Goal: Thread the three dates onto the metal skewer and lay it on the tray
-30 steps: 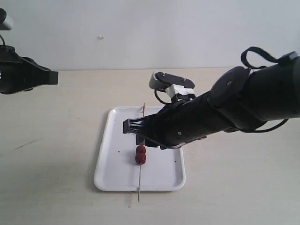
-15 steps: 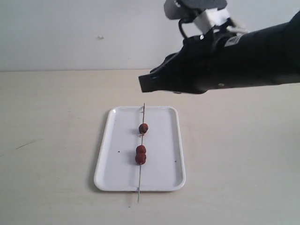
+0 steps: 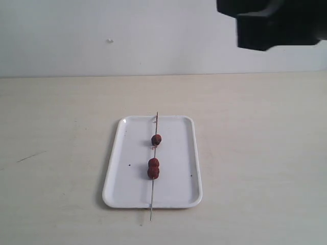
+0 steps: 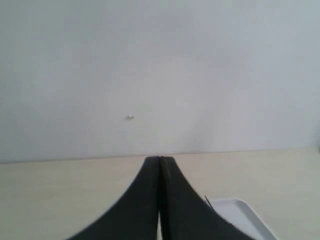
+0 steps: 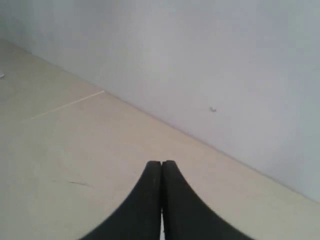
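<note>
Dates [image 3: 153,172], all three, are threaded on the metal skewer [image 3: 152,196], which lies on the tray [image 3: 127,184] in the middle of the table [image 3: 56,153].

The left gripper [image 4: 159,158] is out of sight in the exterior view. Its own wrist camera shows its two black fingers pressed flat together, clenched on nothing, with a rounded corner of the tray just past them and the pale wall [image 4: 150,60] beyond.

On the tray, the left half is bare white but for a tiny dark speck. The skewer runs straight along the middle from 12 o'clock to 6 o'clock, and its ends poke out over both short rims. Two dates touch each other near the centre. The lone date [image 3: 156,139] sits apart from them toward 12 o'clock. Another speck marks the right half.

At 1 o'clock from the tray, high above the table, hangs the black right arm [image 3: 278,23]. The right gripper [image 5: 161,163] is likewise clamped closed and empty, finger against finger, over bare tabletop.
</note>
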`<action>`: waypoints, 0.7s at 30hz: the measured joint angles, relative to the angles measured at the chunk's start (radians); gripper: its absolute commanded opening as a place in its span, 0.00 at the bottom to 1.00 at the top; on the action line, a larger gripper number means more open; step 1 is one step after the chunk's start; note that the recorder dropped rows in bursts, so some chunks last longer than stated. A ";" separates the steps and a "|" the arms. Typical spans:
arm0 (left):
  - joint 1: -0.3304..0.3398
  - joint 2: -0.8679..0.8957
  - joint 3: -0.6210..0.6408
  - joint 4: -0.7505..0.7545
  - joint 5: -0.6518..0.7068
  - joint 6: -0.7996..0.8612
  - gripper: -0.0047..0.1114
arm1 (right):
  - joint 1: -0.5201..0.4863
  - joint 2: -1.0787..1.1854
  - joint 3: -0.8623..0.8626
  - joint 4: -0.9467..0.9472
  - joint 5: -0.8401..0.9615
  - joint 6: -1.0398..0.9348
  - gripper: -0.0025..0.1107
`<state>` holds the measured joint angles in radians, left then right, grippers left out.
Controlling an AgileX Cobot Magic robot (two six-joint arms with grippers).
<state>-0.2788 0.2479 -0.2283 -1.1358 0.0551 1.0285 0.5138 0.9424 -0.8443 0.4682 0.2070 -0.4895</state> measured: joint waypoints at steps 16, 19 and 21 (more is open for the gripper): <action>0.000 -0.148 0.058 -0.004 -0.038 -0.015 0.04 | 0.000 -0.617 0.310 -0.018 -0.085 -0.030 0.02; 0.000 -0.148 0.058 -0.004 -0.034 -0.015 0.04 | 0.000 -0.685 0.310 -0.018 -0.083 -0.030 0.02; 0.000 -0.148 0.058 -0.004 -0.034 -0.015 0.04 | 0.000 -0.722 0.310 -0.018 -0.081 -0.030 0.02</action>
<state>-0.2788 0.1004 -0.1698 -1.1402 0.0209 1.0138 0.5138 0.2205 -0.5343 0.4499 0.1262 -0.5198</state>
